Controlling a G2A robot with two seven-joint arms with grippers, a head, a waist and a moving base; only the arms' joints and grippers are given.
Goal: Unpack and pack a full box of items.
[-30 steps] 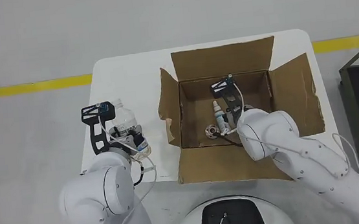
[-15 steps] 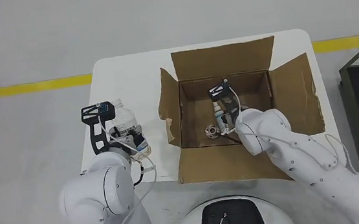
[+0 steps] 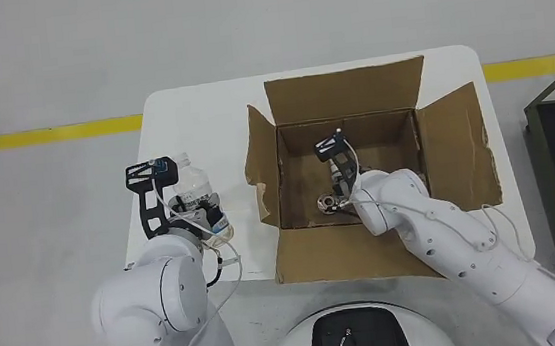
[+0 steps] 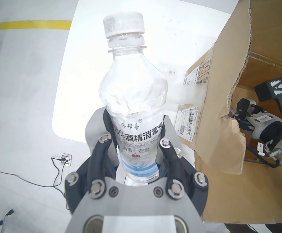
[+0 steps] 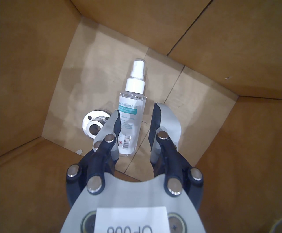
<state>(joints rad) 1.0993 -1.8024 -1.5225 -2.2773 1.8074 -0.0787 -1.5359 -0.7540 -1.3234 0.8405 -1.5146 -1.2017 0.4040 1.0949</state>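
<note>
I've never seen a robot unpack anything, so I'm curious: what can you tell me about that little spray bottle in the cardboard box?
The spray bottle is small and clear, plastic by its look, with a white pump head under a see-through cap and a teal-banded label with a barcode. It lies flat on the floor of the cardboard box, beside a shiny metal flange. The right claw is open astride its lower body; whether it touches is unclear.

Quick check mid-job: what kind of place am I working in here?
Probably a workshop or warehouse-style test floor, not a home: a bare grey floor marked with a yellow line, a plain white table, and an open cardboard box on it.
</note>
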